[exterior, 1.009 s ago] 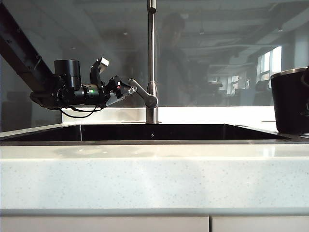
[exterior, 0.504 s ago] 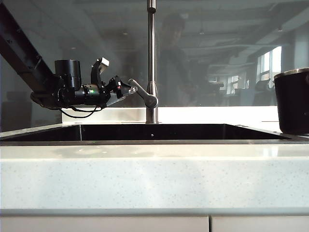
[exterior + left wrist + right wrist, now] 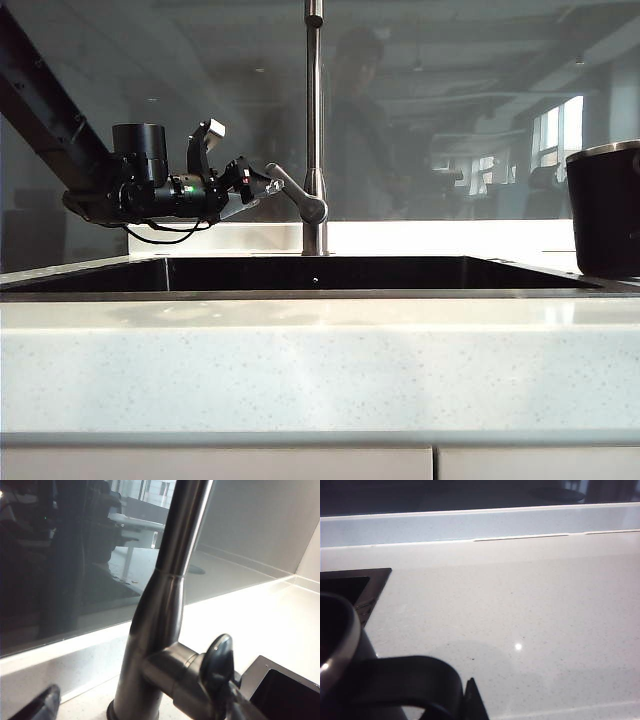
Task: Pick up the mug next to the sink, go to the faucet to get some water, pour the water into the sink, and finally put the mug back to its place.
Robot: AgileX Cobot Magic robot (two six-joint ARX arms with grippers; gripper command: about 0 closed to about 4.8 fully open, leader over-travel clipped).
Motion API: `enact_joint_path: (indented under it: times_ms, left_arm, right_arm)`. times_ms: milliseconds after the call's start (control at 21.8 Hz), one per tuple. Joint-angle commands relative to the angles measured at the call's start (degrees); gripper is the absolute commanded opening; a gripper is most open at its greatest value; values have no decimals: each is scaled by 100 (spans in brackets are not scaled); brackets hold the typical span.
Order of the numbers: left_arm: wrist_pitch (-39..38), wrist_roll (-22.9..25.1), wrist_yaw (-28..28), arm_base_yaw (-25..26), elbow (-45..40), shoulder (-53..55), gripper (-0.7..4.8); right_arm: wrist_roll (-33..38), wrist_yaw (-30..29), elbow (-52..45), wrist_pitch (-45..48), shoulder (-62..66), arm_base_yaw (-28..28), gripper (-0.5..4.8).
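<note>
Just one mug (image 3: 605,210), one faucet (image 3: 315,120)

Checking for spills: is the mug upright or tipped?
Upright: the mug stands with its steel rim level on top, on the countertop right of the sink.

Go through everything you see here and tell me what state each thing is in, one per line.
Mug: upright at the right end of the sink, handle in the right claw.
Sink: no water visible in it.
Faucet: no water running, lever slanted toward the left claw.
Left claw: open, at the lever.
Right claw: shut on the mug handle.
</note>
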Motion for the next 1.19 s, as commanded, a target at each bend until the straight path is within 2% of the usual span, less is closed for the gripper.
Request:
enact_joint_path:
  times_ms: [46, 504, 642, 963, 1100, 1192]
  left_arm:
    - [15, -13, 9, 4, 20, -31, 421]
    - [15, -13, 9, 4, 17, -31, 421]
    - [15, -13, 9, 4, 17, -31, 421]
    - [15, -13, 9, 4, 17, -31, 421]
    - [15, -13, 9, 4, 15, -31, 421]
    - [15, -13, 9, 4, 15, -31, 421]
  right_arm:
    - [-39, -96, 20, 13, -11, 11, -1]
    - [-42, -76, 20, -74, -11, 11, 0]
    - [-44, -74, 20, -111, -11, 11, 47]
    - [-44, -68, 20, -116, -11, 11, 56]
    - [-44, -31, 20, -190, -13, 11, 116]
    - [-42, -31, 20, -280, -13, 11, 122]
